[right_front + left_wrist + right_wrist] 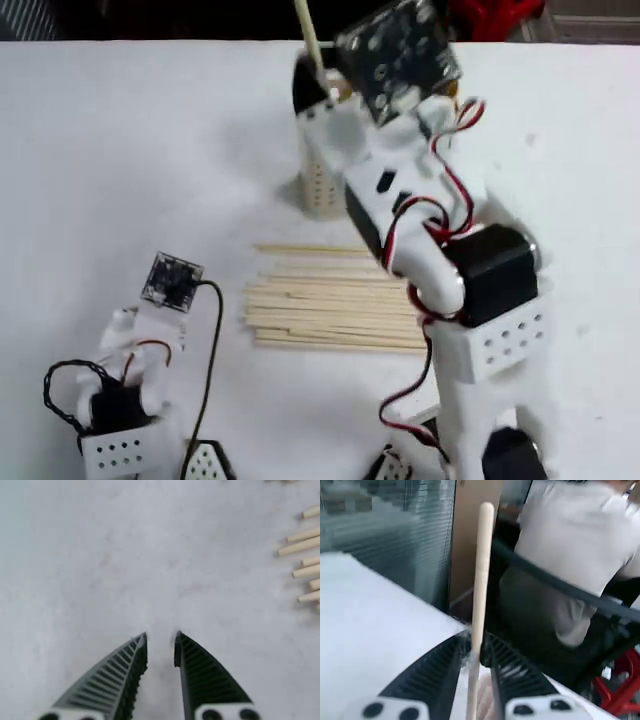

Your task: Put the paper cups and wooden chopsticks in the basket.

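Table [120, 130]: white, both arms at the near side. Chopstick pile [335, 310] lies mid-table, still large, so most of the task looks outstanding. Basket [320, 185], white and perforated, stands just beyond the pile; contents cannot be told. Left gripper [160, 637]: narrow gap, empty, low over bare table beside the pile's ends. Right gripper [476, 640]: clamped on one upright chopstick [483, 565], apparently above the basket.
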{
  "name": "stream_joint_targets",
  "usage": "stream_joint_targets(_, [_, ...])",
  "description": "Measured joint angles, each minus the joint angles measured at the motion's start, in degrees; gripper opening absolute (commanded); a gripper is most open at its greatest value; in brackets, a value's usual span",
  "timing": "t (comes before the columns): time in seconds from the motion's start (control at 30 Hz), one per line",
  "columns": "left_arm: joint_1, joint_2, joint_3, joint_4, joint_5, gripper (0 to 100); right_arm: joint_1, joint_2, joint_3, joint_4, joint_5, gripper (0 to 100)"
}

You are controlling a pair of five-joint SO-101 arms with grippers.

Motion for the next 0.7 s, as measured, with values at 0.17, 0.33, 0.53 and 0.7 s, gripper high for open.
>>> stream_joint_targets(0.17, [0.00,0.00,0.00,0.00,0.00,11,0.00,10.02,-13.19,-8.00,-0.35,1.5])
stream_joint_targets(0.33, [0.00,0.00,0.00,0.00,0.00,11,0.00,18.20,-20.22,-11.78,-0.35,1.5])
stream_joint_targets(0.53, [0.00,0.00,0.00,0.00,0.00,11,3.96,22.86,-21.71,-11.87,-0.35,1.5])
stream_joint_targets(0.7, [0.00,0.00,0.00,0.00,0.00,11,6.42,23.03,-21.71,-12.04,-0.35,1.6])
